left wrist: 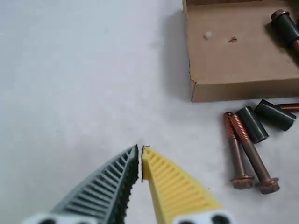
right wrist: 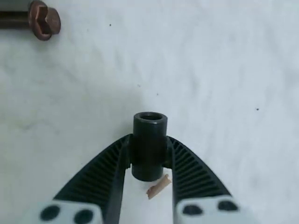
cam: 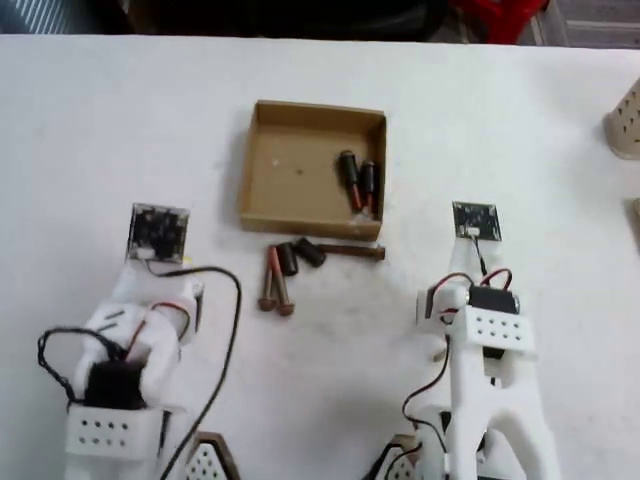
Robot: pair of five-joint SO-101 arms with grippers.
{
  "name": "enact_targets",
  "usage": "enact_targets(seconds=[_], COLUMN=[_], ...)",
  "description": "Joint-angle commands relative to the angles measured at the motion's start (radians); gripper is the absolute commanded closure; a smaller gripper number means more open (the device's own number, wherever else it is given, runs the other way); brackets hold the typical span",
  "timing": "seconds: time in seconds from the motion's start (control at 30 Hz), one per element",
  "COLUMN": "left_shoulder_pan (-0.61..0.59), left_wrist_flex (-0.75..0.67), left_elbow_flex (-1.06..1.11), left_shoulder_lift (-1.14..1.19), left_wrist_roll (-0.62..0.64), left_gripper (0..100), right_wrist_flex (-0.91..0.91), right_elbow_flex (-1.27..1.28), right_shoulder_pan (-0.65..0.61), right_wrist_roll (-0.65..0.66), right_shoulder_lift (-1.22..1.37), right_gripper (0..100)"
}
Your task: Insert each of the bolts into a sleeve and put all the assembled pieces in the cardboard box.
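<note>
A black sleeve is gripped between the two black fingers of the right pincer. Its hollow end points out past the fingertips, over the bare white surface. A small brown scrap is seen between the fingers, nearer the wrist. The copper head of a bolt is seen lying on the surface beyond this pincer, off to one side.

The left pincer, with one grey finger and one yellow, is drawn in narrow, tips meeting, with nothing held between them. It is placed over bare surface, well apart from the parts.

In the high view, the left arm and the right arm are set along the near edge of the surface. The cardboard box is placed mid-width, toward the far edge. Two assembled pieces, each a copper bolt in a black sleeve, are laid side by side in the box, against the wall on the right arm's side.

On the surface just beside the box's near wall, two loose copper bolts are laid side by side, touching, heads toward the near edge. Two loose black sleeves are laid at their threaded ends. The single bolt is stretched along the near wall, its shaft meeting one of these sleeves; whether it is inserted cannot be told.
</note>
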Motion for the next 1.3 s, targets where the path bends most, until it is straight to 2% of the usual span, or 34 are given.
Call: enact_targets(seconds=[0.0, 0.1, 0.17, 0.27, 0.43, 0.73, 0.9, 1.0, 1.2, 1.27], left_shoulder_pan=[0.143, 0.289, 0.349, 0.375, 0.374, 0.380, 0.381, 0.378, 0.378, 0.380], left_wrist_flex=[-0.035, -0.052, -0.115, -0.253, -0.370, -0.377, -0.374, -0.377, -0.367, -0.353], left_elbow_flex=[-0.209, -0.273, -0.296, -0.301, -0.344, -0.545, -0.572, -0.572, -0.565, -0.565], left_shoulder_lift=[0.286, 0.426, 0.515, 0.662, 0.918, 1.214, 1.282, 1.282, 1.288, 1.288], left_wrist_roll=[0.011, 0.038, 0.123, 0.238, 0.258, 0.264, 0.267, 0.331, 0.364, 0.364], left_gripper=[95, 95, 95, 95, 95, 95, 95, 95, 79, 77], right_wrist_flex=[-0.048, -0.087, -0.091, -0.091, -0.091, -0.091, -0.091, -0.091, -0.091, -0.091], right_elbow_flex=[0.014, 0.032, 0.037, 0.038, 0.038, 0.040, 0.040, 0.040, 0.040, 0.040], right_shoulder_pan=[0.013, 0.013, 0.012, 0.010, 0.010, 0.008, 0.008, 0.008, 0.008, 0.008], right_wrist_roll=[0.014, 0.014, 0.014, 0.014, 0.015, 0.015, 0.015, 0.015, 0.015, 0.015], right_shoulder_lift=[-0.028, -0.028, -0.028, -0.028, -0.028, -0.028, -0.028, -0.028, -0.028, -0.028], right_gripper=[98.1, 98.1, 98.1, 98.1, 98.1, 98.1, 98.1, 98.1, 98.1, 98.1])
